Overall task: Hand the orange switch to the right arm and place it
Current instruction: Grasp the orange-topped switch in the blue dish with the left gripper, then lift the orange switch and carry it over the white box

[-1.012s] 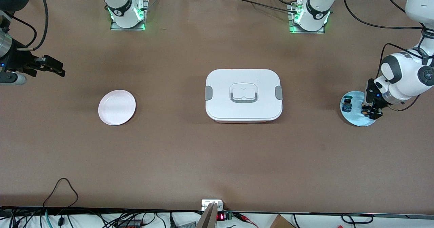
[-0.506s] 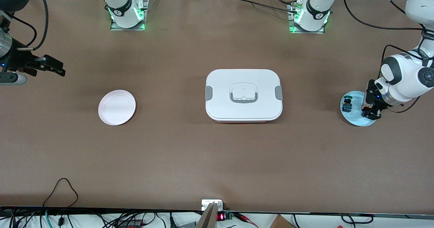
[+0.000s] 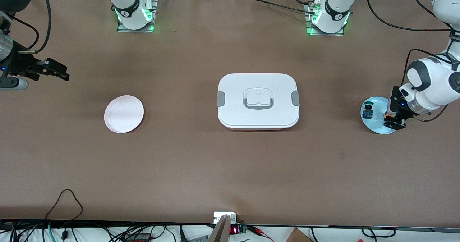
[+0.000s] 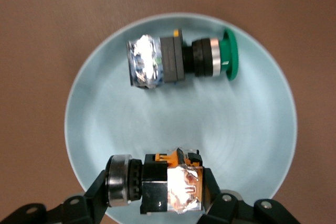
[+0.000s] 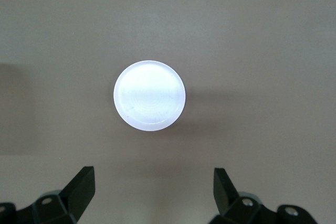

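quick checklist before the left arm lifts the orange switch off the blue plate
1. Left gripper fingers on both sides of orange switch: ok.
2. Firm grip: cannot tell.
3. Green-capped switch apart from the fingers, on the blue plate: ok.
4. Right gripper open, waiting above the pink plate: ok.
5. White lidded box lies between the two plates, lift high: ok.

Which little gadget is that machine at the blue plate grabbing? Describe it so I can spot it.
Find the pale blue plate at the left arm's end of the table. Two tiny switches lie on it; the orange switch sits between the left tool's fingers. Its neighbour has a green cap.
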Controlling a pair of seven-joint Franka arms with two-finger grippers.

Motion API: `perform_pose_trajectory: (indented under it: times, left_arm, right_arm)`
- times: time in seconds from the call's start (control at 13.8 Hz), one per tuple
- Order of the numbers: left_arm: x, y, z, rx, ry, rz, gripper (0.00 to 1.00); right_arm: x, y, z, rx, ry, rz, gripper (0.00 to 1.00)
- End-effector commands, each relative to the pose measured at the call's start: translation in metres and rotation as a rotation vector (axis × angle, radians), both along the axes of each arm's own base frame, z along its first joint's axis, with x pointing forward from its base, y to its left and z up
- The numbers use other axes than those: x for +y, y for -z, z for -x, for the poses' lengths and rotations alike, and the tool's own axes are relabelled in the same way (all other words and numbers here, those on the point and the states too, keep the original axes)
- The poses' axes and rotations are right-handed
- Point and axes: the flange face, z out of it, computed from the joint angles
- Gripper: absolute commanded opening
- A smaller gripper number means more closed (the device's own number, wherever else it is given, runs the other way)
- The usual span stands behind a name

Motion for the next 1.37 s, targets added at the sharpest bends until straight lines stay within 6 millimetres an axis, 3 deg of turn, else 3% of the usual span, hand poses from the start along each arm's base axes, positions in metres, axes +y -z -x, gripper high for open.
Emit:
perform_pose_trajectory:
  times: [0.0, 0.14, 0.29, 0.51, 0.58, 0.87, 1.3]
  left_arm:
    - [-0.004, -0.045, -0.024, 0.11, 0.016, 0.093, 0.0]
    - [-0.019, -0.077, -0.038, 0.187, 0.016, 0.188, 0.0]
    - [-0.05, -0.101, -0.047, 0.247, 0.033, 0.294, 0.0]
    - [-0.095, -0.12, -0.047, 0.34, 0.037, 0.499, 0.0]
    - [-0.122, -0.123, -0.049, 0.362, 0.063, 0.544, 0.0]
    - [-0.197, -0.145, -0.05, 0.481, -0.048, 0.762, 0.0]
    - [-0.316, -0.191, -0.05, 0.558, -0.033, 1.123, 0.0]
  right_arm:
    - [-0.001, -0.004, 0.006, 0.001, 0.002, -0.005, 1.0]
    - [-0.001, -0.004, 0.005, -0.001, 0.004, -0.005, 1.0]
    - [0.0, -0.006, 0.005, -0.002, 0.013, -0.004, 1.0]
    - [0.0, -0.006, 0.005, -0.004, 0.008, -0.004, 1.0]
    - [0.0, -0.006, 0.005, -0.004, 0.008, -0.004, 1.0]
    - [0.0, -0.006, 0.004, -0.004, 0.012, -0.003, 1.0]
    - [-0.002, -0.008, 0.003, -0.01, 0.013, -0.003, 1.0]
